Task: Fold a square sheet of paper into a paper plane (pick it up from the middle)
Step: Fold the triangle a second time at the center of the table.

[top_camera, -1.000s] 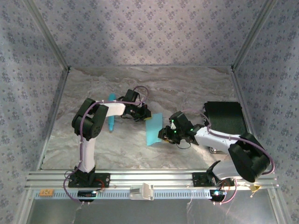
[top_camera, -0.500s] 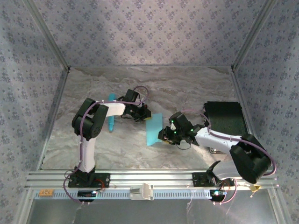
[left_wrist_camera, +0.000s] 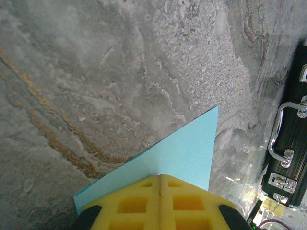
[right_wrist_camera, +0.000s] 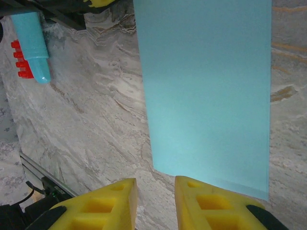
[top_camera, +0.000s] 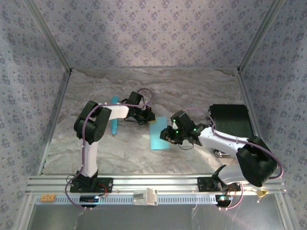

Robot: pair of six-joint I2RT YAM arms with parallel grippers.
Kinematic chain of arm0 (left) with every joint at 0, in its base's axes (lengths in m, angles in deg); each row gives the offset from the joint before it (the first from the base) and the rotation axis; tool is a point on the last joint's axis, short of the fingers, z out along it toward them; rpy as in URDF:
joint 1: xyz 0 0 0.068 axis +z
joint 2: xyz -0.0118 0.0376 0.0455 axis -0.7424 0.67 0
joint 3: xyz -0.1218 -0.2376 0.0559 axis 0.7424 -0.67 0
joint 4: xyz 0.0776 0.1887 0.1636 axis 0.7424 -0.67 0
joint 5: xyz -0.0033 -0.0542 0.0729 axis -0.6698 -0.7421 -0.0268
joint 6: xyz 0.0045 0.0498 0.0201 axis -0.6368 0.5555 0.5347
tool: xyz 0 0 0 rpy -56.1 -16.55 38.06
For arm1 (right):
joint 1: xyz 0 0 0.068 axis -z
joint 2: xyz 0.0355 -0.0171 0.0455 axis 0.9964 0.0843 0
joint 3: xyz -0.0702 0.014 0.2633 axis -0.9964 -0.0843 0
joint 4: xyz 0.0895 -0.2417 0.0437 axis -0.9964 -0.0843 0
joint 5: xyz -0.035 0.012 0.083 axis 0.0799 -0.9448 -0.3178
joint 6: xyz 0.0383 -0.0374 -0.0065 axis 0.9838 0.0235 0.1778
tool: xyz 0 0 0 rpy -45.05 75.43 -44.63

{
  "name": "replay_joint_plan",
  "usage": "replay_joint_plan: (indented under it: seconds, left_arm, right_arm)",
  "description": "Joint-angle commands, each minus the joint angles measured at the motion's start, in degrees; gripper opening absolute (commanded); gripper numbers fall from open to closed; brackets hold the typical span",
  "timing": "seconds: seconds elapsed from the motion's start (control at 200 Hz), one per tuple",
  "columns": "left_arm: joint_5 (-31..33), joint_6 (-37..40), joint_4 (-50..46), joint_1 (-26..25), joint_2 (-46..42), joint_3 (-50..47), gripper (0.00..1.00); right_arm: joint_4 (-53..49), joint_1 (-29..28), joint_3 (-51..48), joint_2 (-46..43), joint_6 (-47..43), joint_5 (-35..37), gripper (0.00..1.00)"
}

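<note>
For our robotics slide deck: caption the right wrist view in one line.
Parted yellow fingers poised at the near edge of the cyan paper sheet.

Your square sheet of paper (top_camera: 159,136) lies flat on the marbled table (top_camera: 120,153), near its middle. From above you see it as a plain light cyan-blue rectangle, longer than it is wide, with its long sides running away from you. Its edges are straight, its corners sharp and its face smooth. It shows no pointed nose or wings.
</note>
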Motion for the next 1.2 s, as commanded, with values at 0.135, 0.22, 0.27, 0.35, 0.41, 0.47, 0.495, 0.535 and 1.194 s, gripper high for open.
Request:
replay_joint_plan:
  seconds: [0.135, 0.22, 0.27, 0.35, 0.41, 0.47, 0.495, 0.535, 1.194]
  left_arm:
    - [1.32, 0.84, -4.42, -0.72, 2.64, -0.33, 0.00]
    - [1.24, 0.83, -4.51, -0.72, 2.77, -0.13, 0.00]
    - [1.30, 0.80, -4.51, -0.76, 2.64, -0.33, 0.00]
    - [1.32, 0.91, -4.57, -0.72, 2.46, -0.51, 0.01]
    - [1.30, 1.12, -4.84, -0.80, 2.55, -0.34, 0.00]
    - [1.33, 1.11, -4.86, -0.75, 2.65, -0.27, 0.00]
    - [1.28, 1.07, -4.81, -0.76, 2.68, -0.29, 0.00]
    - [1.35, 0.99, -4.75, -0.73, 2.72, -0.16, 0.00]
    - [1.24, 1.19, -5.20, -0.81, 2.70, 0.02, 0.00]
  right_arm:
    - [-1.80, 0.31, -1.73, 1.80, 0.83, 4.96, 0.35]
    - [1.06, 1.18, -4.26, 3.51, 2.47, 3.24, 0.38]
    - [1.39, 1.39, -5.02, 3.93, 2.94, 3.56, 0.39]
    - [4.42, 1.57, -6.39, 3.88, 3.83, 2.47, 0.44]
    - [3.49, 1.91, -6.03, 4.24, 3.28, 2.12, 0.45]
    - [3.27, 2.06, -6.07, 4.38, 3.12, 1.95, 0.45]
    - [3.78, 2.14, -6.32, 4.57, 3.14, 1.68, 0.45]
    - [5.13, 2.19, -6.54, 4.94, 3.37, 0.94, 0.44]
    - [7.50, 1.57, -4.09, 5.31, 1.98, -1.53, 0.36]
